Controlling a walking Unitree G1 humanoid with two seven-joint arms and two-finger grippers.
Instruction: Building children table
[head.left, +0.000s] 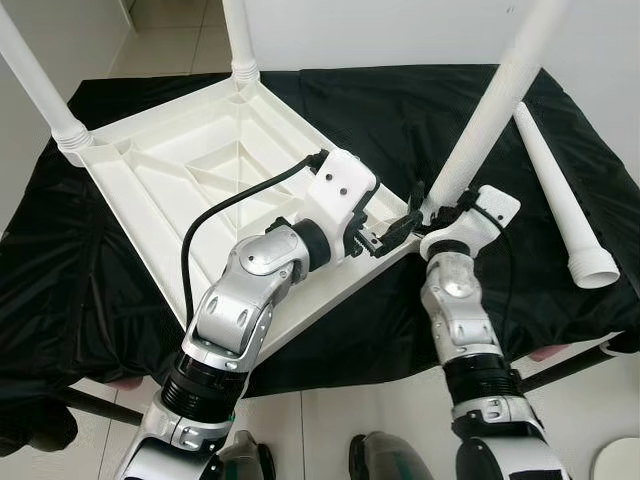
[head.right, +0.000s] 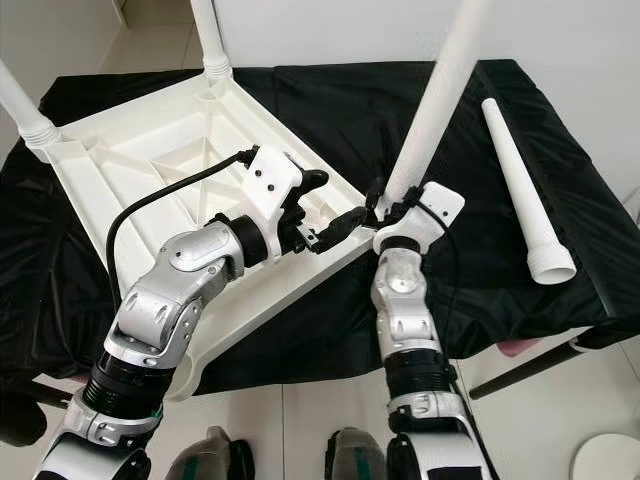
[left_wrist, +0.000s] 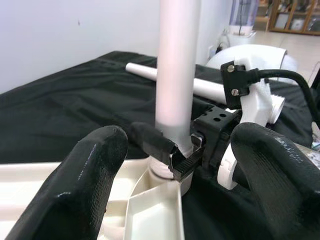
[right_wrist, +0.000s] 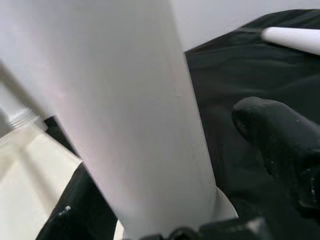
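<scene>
On black-draped bench, upturned white tabletop (head.left: 160, 170) lay w/ 3rd leg (head.left: 490, 110) in near corner socket, right gripper (head.left: 425, 212) open round its base to seat it, left gripper (head.left: 372, 238) spread open near that corner, spare leg (head.left: 560, 195) alongside

Cut-off legs and a hidden corner

All three standing table legs (head.left: 500, 95) run past the top or left edge. Beside the upside-down tabletop (head.left: 200, 170), the right gripper (head.left: 428, 214) covers one leg's socket.
</scene>
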